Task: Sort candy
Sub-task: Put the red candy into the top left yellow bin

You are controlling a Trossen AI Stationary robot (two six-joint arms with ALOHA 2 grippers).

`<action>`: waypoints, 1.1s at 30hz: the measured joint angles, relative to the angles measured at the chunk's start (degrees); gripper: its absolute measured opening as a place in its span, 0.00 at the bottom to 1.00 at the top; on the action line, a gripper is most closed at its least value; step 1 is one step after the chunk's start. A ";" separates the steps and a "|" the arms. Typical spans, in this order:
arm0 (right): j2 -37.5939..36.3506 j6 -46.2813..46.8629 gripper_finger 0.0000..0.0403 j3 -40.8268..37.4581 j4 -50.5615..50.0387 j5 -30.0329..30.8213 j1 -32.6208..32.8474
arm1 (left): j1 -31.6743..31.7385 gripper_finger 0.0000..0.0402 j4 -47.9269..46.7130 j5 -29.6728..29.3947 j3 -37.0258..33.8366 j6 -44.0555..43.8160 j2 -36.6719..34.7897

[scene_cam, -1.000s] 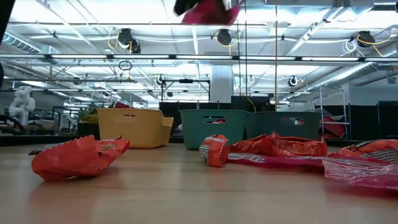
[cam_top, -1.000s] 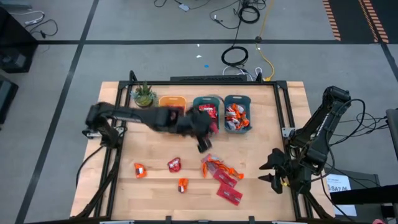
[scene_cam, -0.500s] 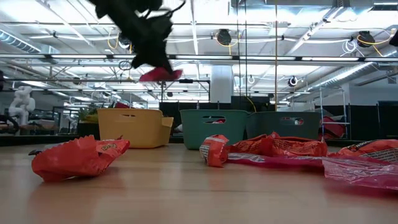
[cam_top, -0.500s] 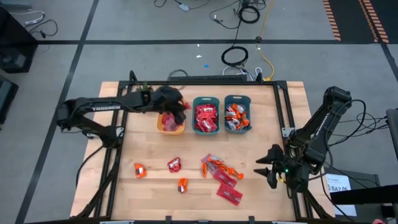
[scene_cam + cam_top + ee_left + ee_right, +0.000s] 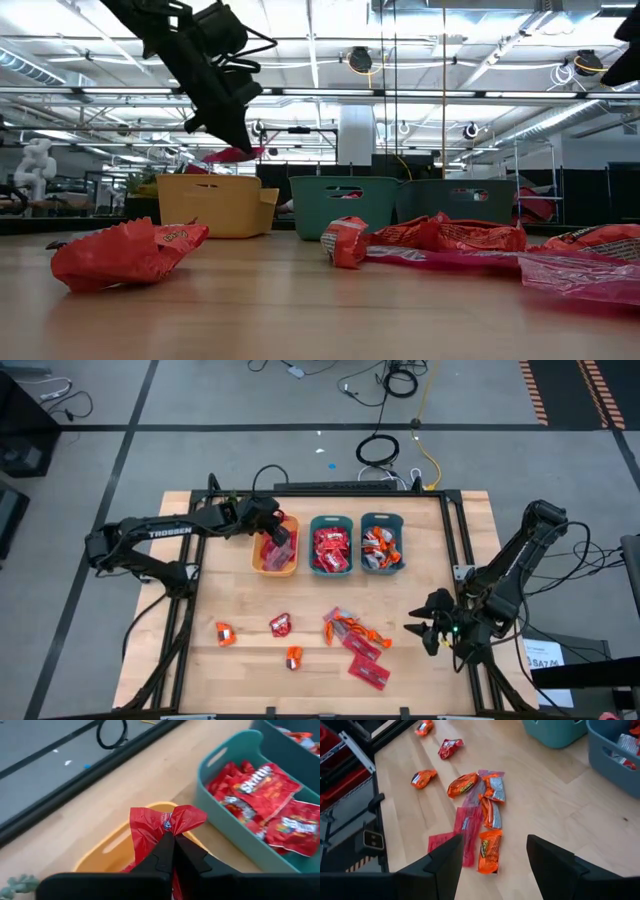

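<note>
High view: left claw (image 5: 279, 538), clamped on a red candy packet (image 5: 159, 822), hangs over the yellow bin (image 5: 262, 560) at upper centre; right claw (image 5: 421, 631), fingers apart, waits lower right beside loose candy (image 5: 355, 640) on the counter (image 5: 420, 575).

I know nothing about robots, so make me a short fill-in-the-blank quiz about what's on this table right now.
1. The left gripper pinches a red packet above the ___ bin.
2. Behind the table's front edge stand ___ bins in a row.
3. The right gripper is ___ and holds nothing.
4. The small plant stands beside the ___ bin.

Missing words: yellow; three; open; yellow
</note>
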 joint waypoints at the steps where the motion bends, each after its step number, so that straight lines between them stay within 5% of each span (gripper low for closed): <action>1: 0.00 0.03 0.52 0.00 0.08 0.04 -0.33 | 0.01 0.04 -0.08 -0.21 0.00 0.09 0.00; 16: 0.00 5.73 0.52 0.00 1.12 0.04 -3.26 | -0.05 0.09 -1.40 1.40 0.03 0.07 0.02; 28: 0.00 5.31 0.52 0.00 1.10 0.06 -3.26 | -0.07 0.51 -3.31 3.51 0.04 2.58 0.02; 33: 0.00 4.60 0.52 0.00 1.10 0.08 -3.26 | -0.66 0.61 -2.93 3.92 0.04 2.64 0.02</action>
